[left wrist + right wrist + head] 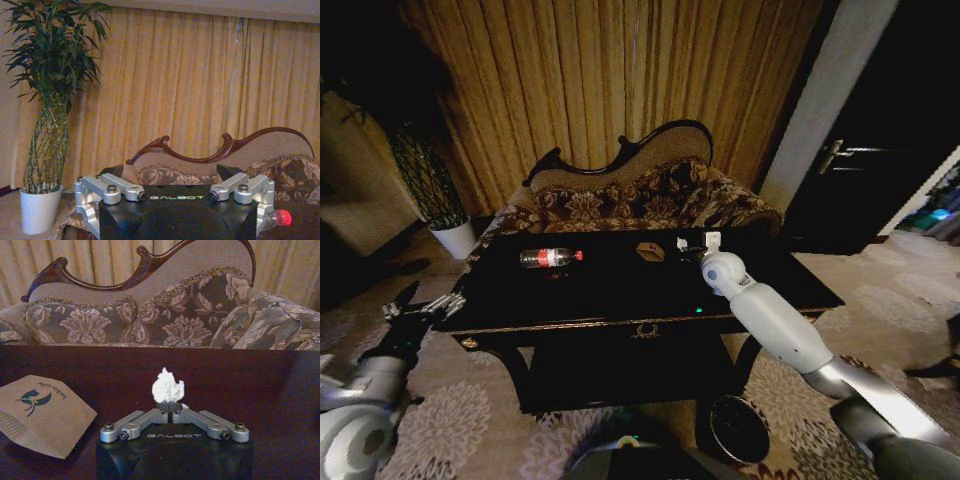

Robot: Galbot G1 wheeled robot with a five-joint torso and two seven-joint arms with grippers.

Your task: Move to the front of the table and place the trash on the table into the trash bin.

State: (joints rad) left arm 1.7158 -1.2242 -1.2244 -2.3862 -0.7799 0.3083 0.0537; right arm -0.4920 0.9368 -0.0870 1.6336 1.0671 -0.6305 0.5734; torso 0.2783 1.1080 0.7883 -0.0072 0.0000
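Reaching across the black tabletop (620,290), the right gripper (170,409) has its jaws closed on a white crumpled scrap (168,388), which stands up out of the fingertips in the right wrist view. From the head view that gripper (711,243) sits toward the far edge of the tabletop, right of centre, with the floral sofa (650,195) just behind.

Beside the held scrap, to its left, lies the small brown packet (42,412), flat on the tabletop and apart from the jaws; the head view shows it as a small brown piece (650,251). Farther left lies the clear bottle (550,257) with its red label, on its side, long axis running left to right and cap pointing right.

The trash bin (738,428) stands on the carpet at the near right of the table, below and nearer than the right gripper. That is the relation the coming move depends on: the scrap must travel back toward the robot and down past the tabletop's near edge, and the right arm is plainly the nearer one to the bin.

The left gripper (420,305) hangs off the left end of the table, jaws spread open and holding nothing; its wrist view shows the bottle's red cap (283,217) just past one finger, so the left arm is the nearer one to the bottle.
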